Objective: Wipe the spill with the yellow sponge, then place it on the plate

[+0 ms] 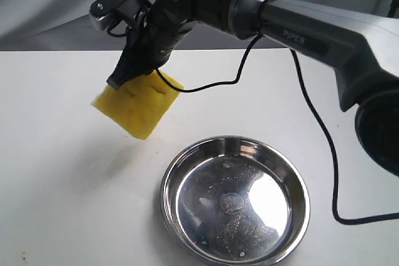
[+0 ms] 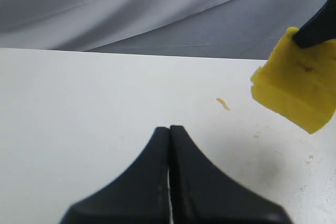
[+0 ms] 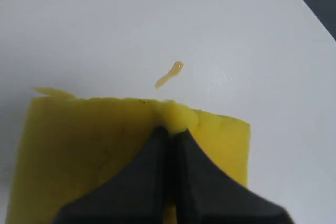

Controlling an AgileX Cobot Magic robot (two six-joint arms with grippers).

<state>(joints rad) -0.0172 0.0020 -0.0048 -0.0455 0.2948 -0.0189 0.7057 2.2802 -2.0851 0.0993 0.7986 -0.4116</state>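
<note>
pinching the edge of a thick bright yellow foam sponge (image 1: 138,107), the right gripper (image 3: 169,132), jaws clenched, holds it aloft; a thin amber spill streak (image 3: 169,74) lies past its tips, a round steel plate (image 1: 167,192) off to one side. so slim a bite could slip mid-wipe.

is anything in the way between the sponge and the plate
Nothing visible. The yellow sponge, pinched in the right hand, hangs above the table left of the plate; only bare table lies between them.
</note>
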